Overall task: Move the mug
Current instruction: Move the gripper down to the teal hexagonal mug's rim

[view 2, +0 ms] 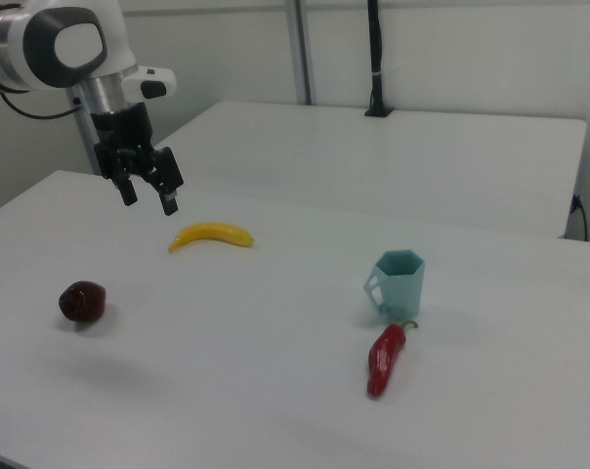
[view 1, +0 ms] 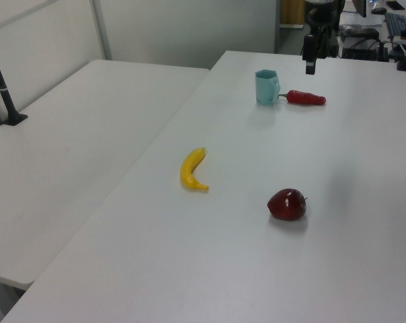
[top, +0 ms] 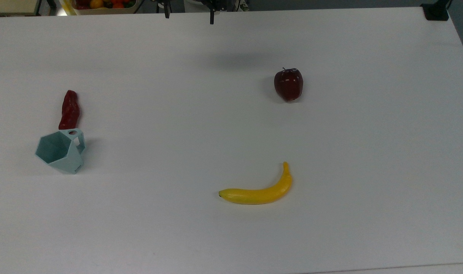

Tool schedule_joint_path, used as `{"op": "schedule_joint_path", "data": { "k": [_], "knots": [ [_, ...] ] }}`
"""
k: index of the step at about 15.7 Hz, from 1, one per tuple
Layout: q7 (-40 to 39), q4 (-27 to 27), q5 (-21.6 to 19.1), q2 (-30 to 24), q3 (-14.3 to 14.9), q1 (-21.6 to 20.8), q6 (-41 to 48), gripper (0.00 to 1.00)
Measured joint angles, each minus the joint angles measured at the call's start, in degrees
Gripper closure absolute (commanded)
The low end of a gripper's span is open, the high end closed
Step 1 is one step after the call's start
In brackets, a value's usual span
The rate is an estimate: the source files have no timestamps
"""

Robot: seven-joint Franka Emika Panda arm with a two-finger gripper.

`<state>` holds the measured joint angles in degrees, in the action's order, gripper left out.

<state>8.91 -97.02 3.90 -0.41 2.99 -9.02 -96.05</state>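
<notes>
One wide white desk (top: 231, 236). One black two-finger pincer (view 2: 149, 191) hangs spread apart, gripping nothing. One yellow banana (top: 258, 189), one pale teal faceted mug (top: 61, 150) upright, beside one red chilli pepper (top: 69, 110), one dark red apple (top: 288, 84).

A robotics lab or office workspace. A robot arm (view 2: 70, 49) is mounted over a plain white table (top: 231, 236), with a second white table (view 1: 75, 134) pushed beside it. Plastic-looking fruit lies spread out as test props. Pale partition walls (view 2: 451, 49) stand behind, and a desk with a keyboard (view 1: 396, 23) sits at 1 o'clock in the left view.
</notes>
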Motion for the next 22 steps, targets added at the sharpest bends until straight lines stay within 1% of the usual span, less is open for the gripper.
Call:
{"op": "schedule_joint_path", "data": {
  "k": [1,11,14,17,22],
  "knots": [
    [0.0,0.8,0.0,0.0,0.0,0.5,0.0,0.00],
    [-0.1,0.8,0.0,0.9,0.0,1.7,-0.4,0.00],
    [0.9,1.3,-0.2,2.0,0.1,4.0,-2.6,0.00],
    [2.4,2.6,-0.7,5.0,0.2,7.3,-4.4,0.00],
    [3.9,7.8,-0.7,14.1,0.3,13.2,-10.1,0.00]
  ]
}}
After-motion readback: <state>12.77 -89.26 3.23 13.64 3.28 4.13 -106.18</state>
